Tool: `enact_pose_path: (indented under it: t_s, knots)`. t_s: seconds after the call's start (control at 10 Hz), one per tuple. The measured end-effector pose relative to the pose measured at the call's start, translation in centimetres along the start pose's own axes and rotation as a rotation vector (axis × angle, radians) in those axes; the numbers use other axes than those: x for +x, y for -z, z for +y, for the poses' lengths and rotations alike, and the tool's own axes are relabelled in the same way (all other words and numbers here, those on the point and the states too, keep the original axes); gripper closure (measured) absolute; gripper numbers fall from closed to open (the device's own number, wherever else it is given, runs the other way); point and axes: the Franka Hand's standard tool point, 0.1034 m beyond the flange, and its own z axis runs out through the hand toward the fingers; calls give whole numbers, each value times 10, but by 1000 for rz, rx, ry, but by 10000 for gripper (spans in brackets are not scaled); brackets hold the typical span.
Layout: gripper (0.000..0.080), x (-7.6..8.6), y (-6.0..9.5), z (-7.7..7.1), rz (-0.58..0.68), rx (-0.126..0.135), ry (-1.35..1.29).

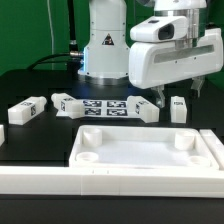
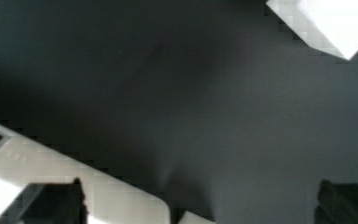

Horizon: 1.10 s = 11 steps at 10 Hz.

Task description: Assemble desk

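**White Arm, Grey Fingers**

The arm [image 1: 108, 18] was glossy white. Its thick, rounded column bore a dark triangular label [image 1: 103, 44] on the front. At the wrist sat a large boxy white housing [image 1: 178, 60] with softened corners, and a smaller rounded white block [image 1: 152, 28] was mounted on top of it. The pincer [image 1: 178, 96] ended in two slim grey fingers [image 1: 160, 99]. In the wrist view these fingers [image 2: 48, 205] appeared as flat, black, blurred tips. A thin black cable [image 1: 60, 55] ran behind the foot of the column.

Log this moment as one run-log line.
gripper: open, empty, over black table | short white square-section plastic leg: near gripper, untouched | wide white rimmed plastic slab: flat, nothing fitted
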Motion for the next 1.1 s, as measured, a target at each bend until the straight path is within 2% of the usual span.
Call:
enact_pose_path:
  t_s: [0.3, 0.4, 0.6, 0.7, 0.9, 1.1]
  knots:
    - [151, 0, 0, -2, 2, 14, -218]
    - [151, -6, -2, -5, -4, 21, -353]
    - [151, -16, -8, -19, -26, 22, -518]
    - [151, -19, -11, -27, -26, 21, -536]
    - [151, -19, -11, -25, -40, 24, -538]
    - [151, -22, -13, -29, -77, 29, -515]
